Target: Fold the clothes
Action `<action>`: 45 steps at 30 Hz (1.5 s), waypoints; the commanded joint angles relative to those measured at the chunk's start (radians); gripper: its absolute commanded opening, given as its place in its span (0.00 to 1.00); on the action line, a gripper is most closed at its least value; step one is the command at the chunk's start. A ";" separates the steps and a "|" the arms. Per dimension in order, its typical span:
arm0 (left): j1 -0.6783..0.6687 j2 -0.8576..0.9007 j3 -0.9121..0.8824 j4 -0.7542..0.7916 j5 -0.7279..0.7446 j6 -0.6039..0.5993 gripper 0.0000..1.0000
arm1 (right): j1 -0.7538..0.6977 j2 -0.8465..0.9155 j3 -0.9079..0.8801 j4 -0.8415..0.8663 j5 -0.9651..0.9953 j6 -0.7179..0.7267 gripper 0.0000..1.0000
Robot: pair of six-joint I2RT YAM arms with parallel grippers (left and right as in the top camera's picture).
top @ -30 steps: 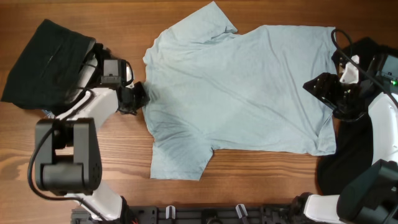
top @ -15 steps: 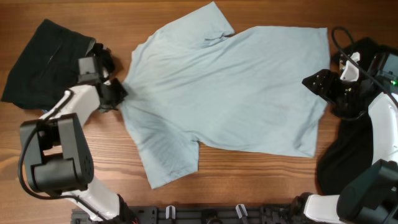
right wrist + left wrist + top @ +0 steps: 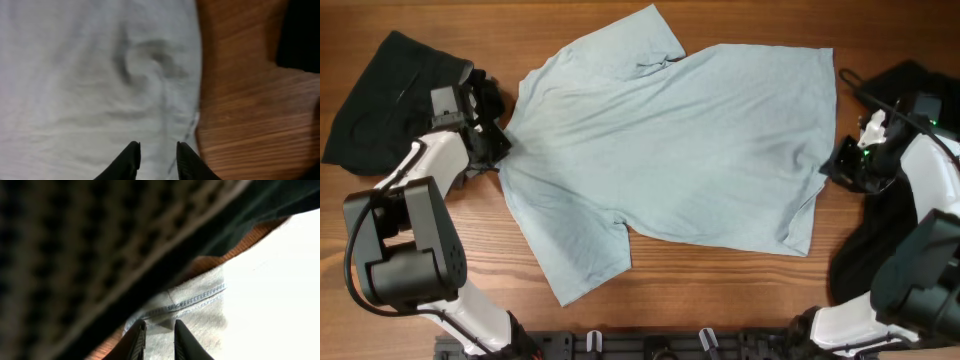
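1. A brown wooden bench (image 3: pixel 720 290) fills the overhead view.
2. At the far left lies a crumpled black garment (image 3: pixel 390 95), partly under the left arm.
3. The left end effector (image 3: pixel 498 143) sits at the neck edge of the T-shirt (image 3: pixel 690 140). In the left wrist view its fingers stand narrow, and the stitched edge of the shirt shows in the gap.
4. The pale blue T-shirt lies spread flat across the middle of the bench, a little askew. Its neck points left and its hem points right. One sleeve points to the far edge and the other to the near edge.
5. The right end effector (image 3: pixel 838 165) is at the shirt's hem. Its fingers are narrow too, with the shirt's edge between them and bare wood beside it.
6. A second black garment (image 3: pixel 865 240) lies at the far right, under the right arm.
7. The wrist views are blurred, so I cannot tell whether either end effector truly pinches the cloth.
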 commanded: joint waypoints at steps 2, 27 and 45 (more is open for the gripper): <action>0.011 0.015 0.016 -0.012 -0.002 0.009 0.22 | 0.008 0.044 0.009 -0.005 -0.103 -0.069 0.13; 0.011 0.015 0.016 -0.013 -0.002 0.009 0.27 | 0.027 0.118 0.014 -0.189 -0.064 -0.209 0.48; 0.011 0.015 0.016 -0.013 -0.002 0.009 0.29 | 0.077 0.119 -0.065 -0.111 0.049 0.001 0.35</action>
